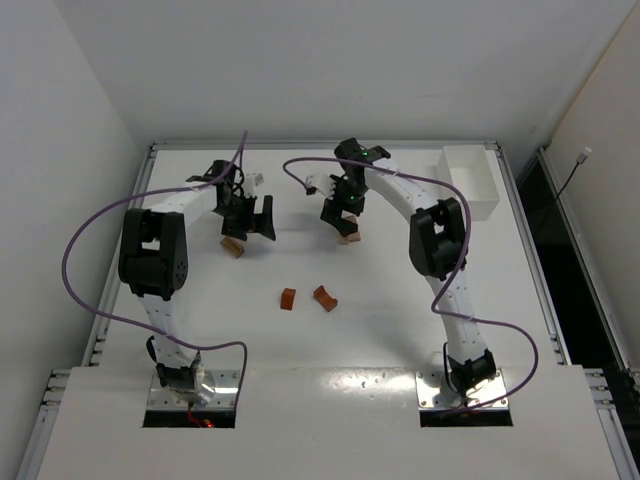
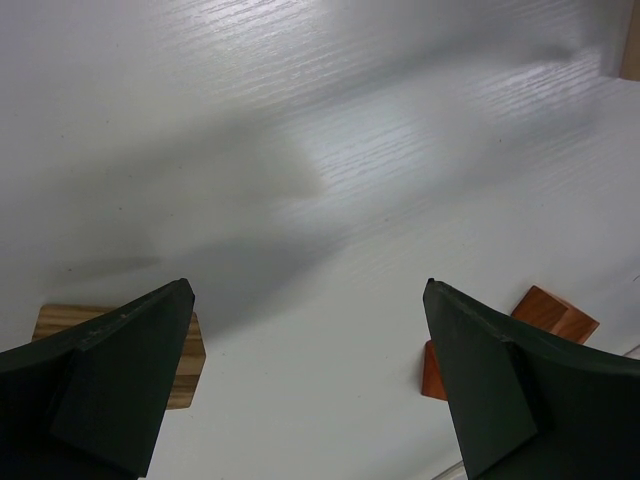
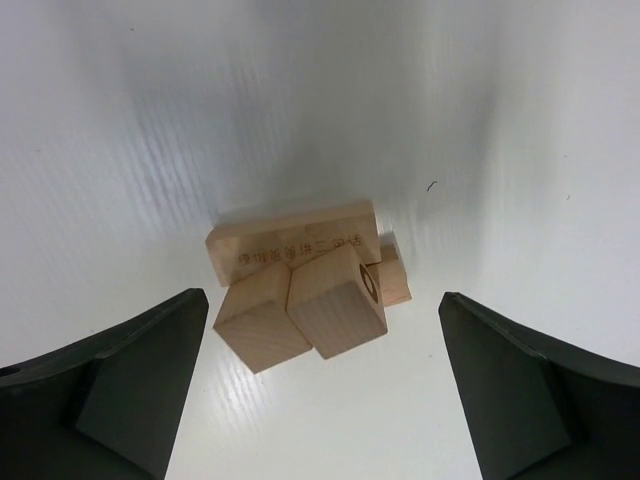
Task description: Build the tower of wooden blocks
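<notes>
The wood block tower (image 3: 262,322) is barely begun. A pale bar (image 3: 290,243) lies on the table (image 1: 400,330) toward the far middle, with two pale cubes (image 3: 337,300) crowded on or against it; which is unclear. The right tool (image 3: 320,297) straddles the cluster with its jaws wide, gripping nothing. The left tool (image 2: 308,287) is equally wide and empty, and hangs between a tan block (image 2: 190,365) and a reddish-brown block (image 2: 548,312). Two loose blocks (image 1: 288,299) lie nearer the bases. The step in hand looks like fetching the next piece, which calls for lowering over one block and closing squarely on it.
</notes>
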